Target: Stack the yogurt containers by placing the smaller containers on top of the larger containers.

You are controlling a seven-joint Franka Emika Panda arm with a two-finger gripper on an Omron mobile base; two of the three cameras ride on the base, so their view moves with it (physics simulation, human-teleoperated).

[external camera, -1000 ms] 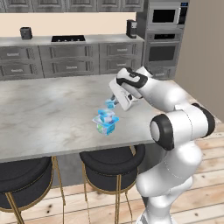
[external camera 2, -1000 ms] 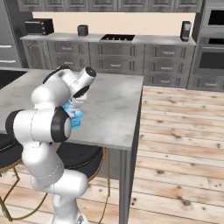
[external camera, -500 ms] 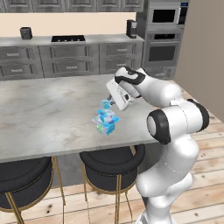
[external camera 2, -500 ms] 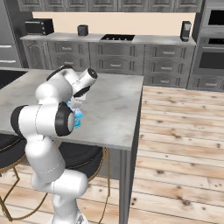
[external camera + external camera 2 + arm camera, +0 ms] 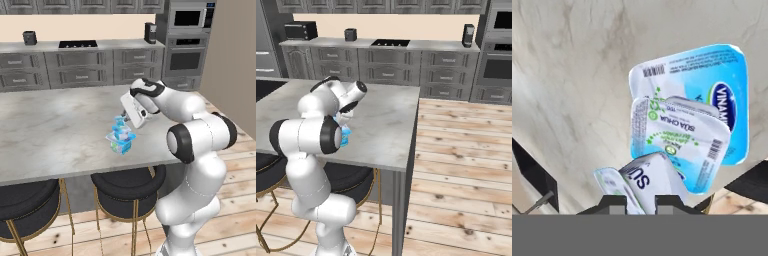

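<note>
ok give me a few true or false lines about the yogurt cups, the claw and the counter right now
1. The small yogurt cup sits on top of the larger yogurt pack. True.
2. The stack stands on the wooden floor. False: it stands on the grey marble counter.
3. The claw is just above the stack. True.
4. The stack is at the counter's far edge by the cooktop. False: it is near the edge above the black stools.

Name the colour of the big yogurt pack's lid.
Light blue and white, clearest in the hand view: yogurt pack.
</note>
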